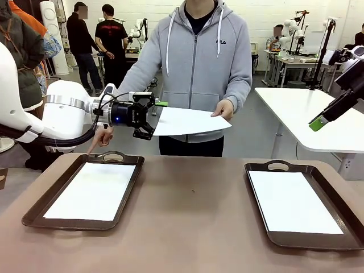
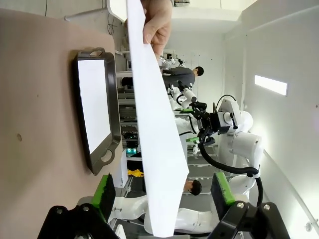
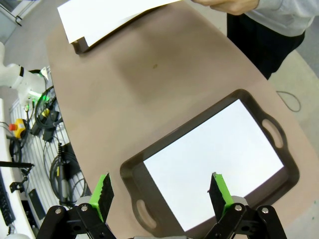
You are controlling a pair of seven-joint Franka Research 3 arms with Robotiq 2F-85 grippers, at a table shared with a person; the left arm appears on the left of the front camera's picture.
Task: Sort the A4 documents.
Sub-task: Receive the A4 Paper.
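A person across the table holds out one white A4 document (image 1: 190,121) in a hand (image 1: 224,108), flat and above the table. My left gripper (image 1: 153,119) is open around that sheet's near edge. In the left wrist view the sheet (image 2: 157,149) runs edge-on between the green pads (image 2: 103,194), touching neither. Another sheet (image 1: 94,190) lies in the left tray (image 1: 34,213), and a third (image 1: 293,202) lies in the right tray (image 1: 352,222). My right gripper (image 1: 317,121) hangs open high over the right tray, whose sheet (image 3: 214,159) shows below its fingers (image 3: 162,194).
Both dark brown handled trays sit near the far edge of the brown table (image 1: 193,216), with bare tabletop between them. A white table (image 1: 307,108) stands at the far right. Other people stand in the background on the left.
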